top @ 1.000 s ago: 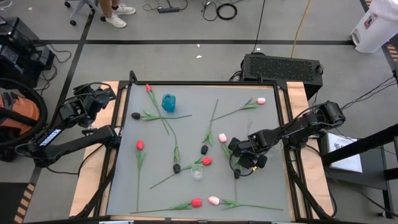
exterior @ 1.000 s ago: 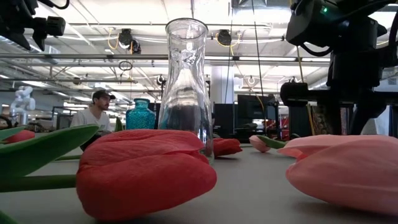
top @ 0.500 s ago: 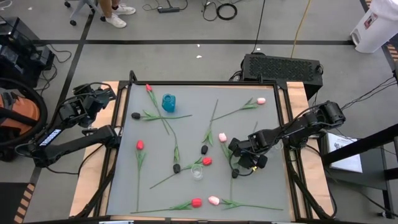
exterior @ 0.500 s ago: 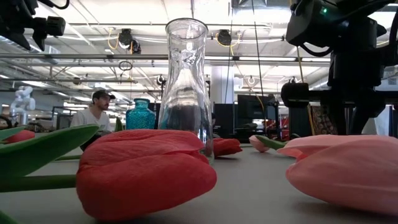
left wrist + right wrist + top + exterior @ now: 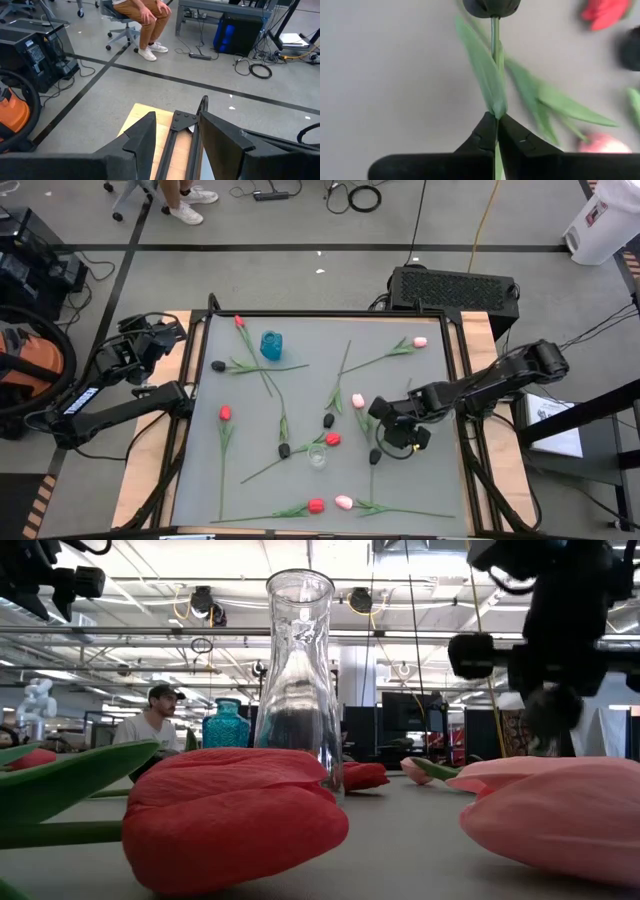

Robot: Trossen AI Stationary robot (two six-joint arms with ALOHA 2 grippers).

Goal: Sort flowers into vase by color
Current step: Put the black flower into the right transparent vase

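1. Left hand (image 5: 170, 330) waits off the desk's (image 5: 400, 480) left edge, fingers parted, empty.
2. Teal glass vase (image 5: 271, 345) stands far-left; clear glass vase (image 5: 317, 457) near centre.
3. Right hand (image 5: 388, 442) is clamped on the black-headed artificial tulip's (image 5: 492, 6) green stem; grasp looks done; next, lift and carry it to a vase.
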